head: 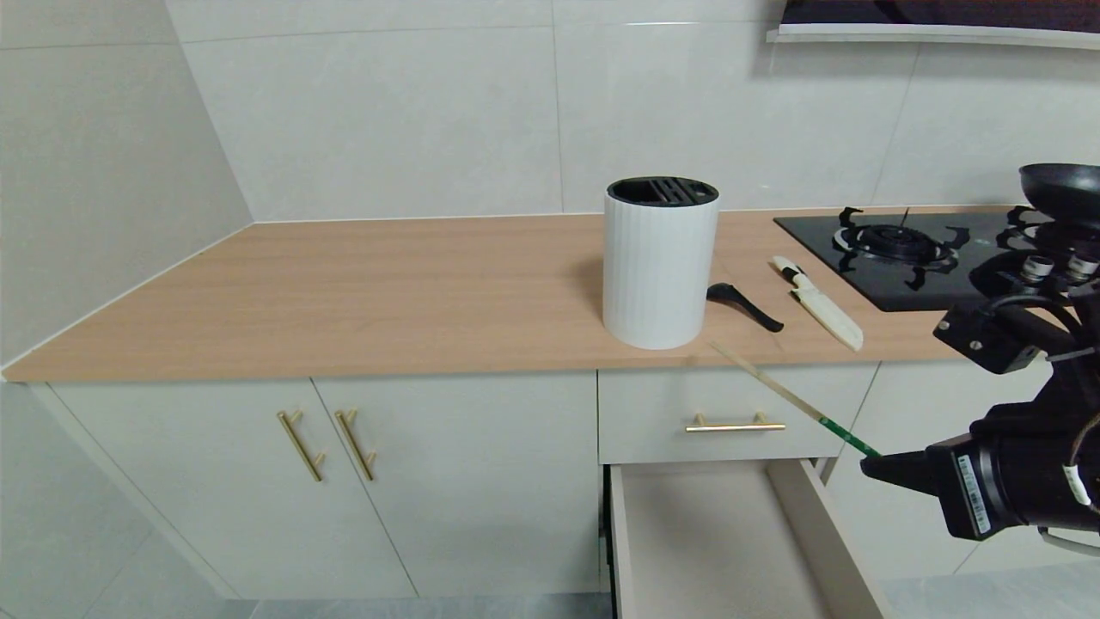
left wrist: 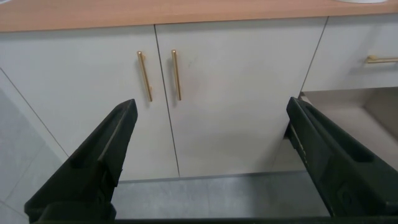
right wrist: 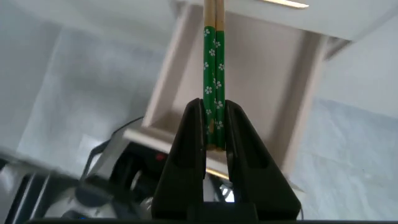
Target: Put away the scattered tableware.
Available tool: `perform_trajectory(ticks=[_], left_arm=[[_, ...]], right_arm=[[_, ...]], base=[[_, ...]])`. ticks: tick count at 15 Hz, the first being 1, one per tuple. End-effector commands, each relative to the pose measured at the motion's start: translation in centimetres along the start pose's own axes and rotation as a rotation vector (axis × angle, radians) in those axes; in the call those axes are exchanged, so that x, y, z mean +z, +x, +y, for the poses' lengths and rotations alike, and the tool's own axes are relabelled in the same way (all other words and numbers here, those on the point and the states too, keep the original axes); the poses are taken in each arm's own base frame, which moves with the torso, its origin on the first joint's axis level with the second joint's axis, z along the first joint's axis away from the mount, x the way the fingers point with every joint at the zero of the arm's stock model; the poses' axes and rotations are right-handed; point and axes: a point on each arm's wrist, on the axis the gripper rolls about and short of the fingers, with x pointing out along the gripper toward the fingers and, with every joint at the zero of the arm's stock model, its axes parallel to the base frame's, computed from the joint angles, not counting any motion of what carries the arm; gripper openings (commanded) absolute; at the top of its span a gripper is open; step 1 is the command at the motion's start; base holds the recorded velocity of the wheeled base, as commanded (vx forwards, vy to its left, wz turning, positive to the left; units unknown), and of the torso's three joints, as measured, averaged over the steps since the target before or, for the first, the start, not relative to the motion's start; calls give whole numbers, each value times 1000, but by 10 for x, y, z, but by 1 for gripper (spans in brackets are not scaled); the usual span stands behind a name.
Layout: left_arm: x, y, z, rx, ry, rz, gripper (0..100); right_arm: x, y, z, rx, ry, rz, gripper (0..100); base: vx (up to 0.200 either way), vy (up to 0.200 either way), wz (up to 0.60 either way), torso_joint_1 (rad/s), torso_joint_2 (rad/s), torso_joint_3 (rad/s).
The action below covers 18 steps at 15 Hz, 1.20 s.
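1. Right gripper (right wrist: 216, 112) fingers pinch the chopsticks (right wrist: 214, 56) near the open drawer (head: 687, 533).
2. Left gripper (left wrist: 210, 112) fingers are spread wide.
3. Spoon (head: 744, 305) and knife (head: 816, 301) lie on the counter (head: 387, 292), 3 o'clock from the white holder (head: 660, 262).

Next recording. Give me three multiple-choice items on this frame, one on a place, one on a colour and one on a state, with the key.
1. Where does the black curved spoon lie?
A. on the wooden counter, between the white ribbed cylindrical holder and the white-handled knife
B. standing inside the holder
C. on top of the knife

2. What colour are the gripped ends of the pair of wooden chopsticks?
A. red
B. green
C. blue

3. How is the right hand?
A. open and empty
B. shut on the spoon
C. shut on the chopsticks

Key:
1 A, the spoon lies by the holder's base, with the knife farther right.
2 B, the right wrist view shows green ends with pale flowers.
3 C, it pinches both sticks.
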Motion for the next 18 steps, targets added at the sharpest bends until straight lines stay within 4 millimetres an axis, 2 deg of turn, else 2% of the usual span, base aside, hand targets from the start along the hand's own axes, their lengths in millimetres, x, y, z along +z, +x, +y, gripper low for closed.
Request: perform_trajectory(ticks=[1, 5, 13, 18], left_arm=[[0, 0, 0, 0, 0, 2, 100], [0, 0, 0, 0, 0, 0, 100], [0, 0, 0, -1, 0, 0, 100], [0, 0, 0, 0, 0, 0, 100]], right_arm=[[-4, 0, 4, 51, -19, 17, 0], [-12, 6, 3, 51, -73, 52, 0], [-14, 18, 3, 44, -73, 93, 0], [-14, 19, 3, 42, -79, 97, 0]], base=[[0, 0, 0, 0, 0, 0], [0, 0, 0, 0, 0, 0], [0, 0, 0, 0, 0, 0], [0, 0, 0, -153, 368, 220]])
